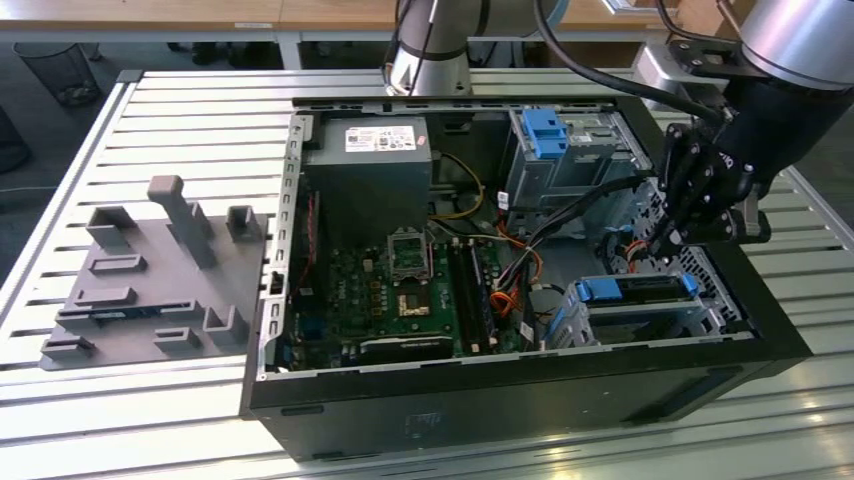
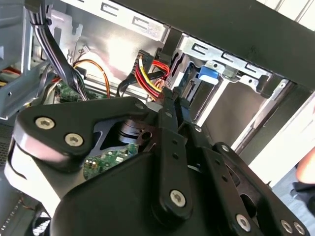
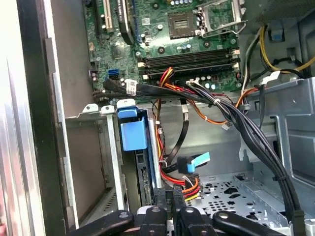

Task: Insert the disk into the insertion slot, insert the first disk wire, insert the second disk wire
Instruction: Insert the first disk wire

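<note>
Slatted table (image 1: 160, 420): bare metal, throwing glossy glints. On it sits a grey fixture (image 1: 147, 290) in matt plastic. The computer case (image 1: 534, 410) is matt black outside, dull silver sheet metal inside. The disk (image 1: 638, 290) wears smooth bright-blue plastic; the insertion slot (image 1: 571, 322) is silver perforated metal. The tool (image 2: 170, 94) looks matt black, with shiny screw heads.
</note>
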Motion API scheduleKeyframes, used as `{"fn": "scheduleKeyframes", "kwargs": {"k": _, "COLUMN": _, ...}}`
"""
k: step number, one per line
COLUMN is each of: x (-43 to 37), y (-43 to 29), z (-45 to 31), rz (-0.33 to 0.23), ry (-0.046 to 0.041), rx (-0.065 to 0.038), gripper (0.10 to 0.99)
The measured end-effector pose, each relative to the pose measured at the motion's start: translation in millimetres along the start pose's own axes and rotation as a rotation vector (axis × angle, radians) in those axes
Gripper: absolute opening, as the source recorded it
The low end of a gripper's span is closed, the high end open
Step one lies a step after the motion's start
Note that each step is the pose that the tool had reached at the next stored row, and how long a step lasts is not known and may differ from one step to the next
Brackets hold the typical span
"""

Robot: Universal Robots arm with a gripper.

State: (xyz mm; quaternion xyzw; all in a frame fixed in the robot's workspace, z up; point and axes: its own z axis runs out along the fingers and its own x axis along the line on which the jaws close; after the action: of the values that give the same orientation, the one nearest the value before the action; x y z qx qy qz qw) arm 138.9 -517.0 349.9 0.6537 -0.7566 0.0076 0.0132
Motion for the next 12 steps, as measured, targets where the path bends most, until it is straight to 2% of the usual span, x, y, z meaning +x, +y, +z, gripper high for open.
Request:
{"fn": "scheduleKeyframes", "kwargs": {"k": 1, "x": -0.1, "y": -0.4, "z": 0.0, "rz": -0.004, "ry": 0.0000, "rx": 0.000, "gripper": 0.169}}
{"fn": "scheduleKeyframes", "kwargs": {"k": 4, "x": -0.1, "y": -0.9, "z": 0.0, "rz": -0.023, "ry": 0.0000, "rx": 0.001, "gripper": 0.169}}
{"fn": "scheduleKeyframes", "kwargs": {"k": 10, "x": -0.1, "y": -1.1, "z": 0.3, "rz": -0.125, "ry": 0.0006, "rx": 0.004, "gripper": 0.169}}
{"fn": "scheduleKeyframes", "kwargs": {"k": 12, "x": 0.7, "y": -1.1, "z": 0.6, "rz": -0.140, "ry": 0.0005, "rx": 0.004, "gripper": 0.169}}
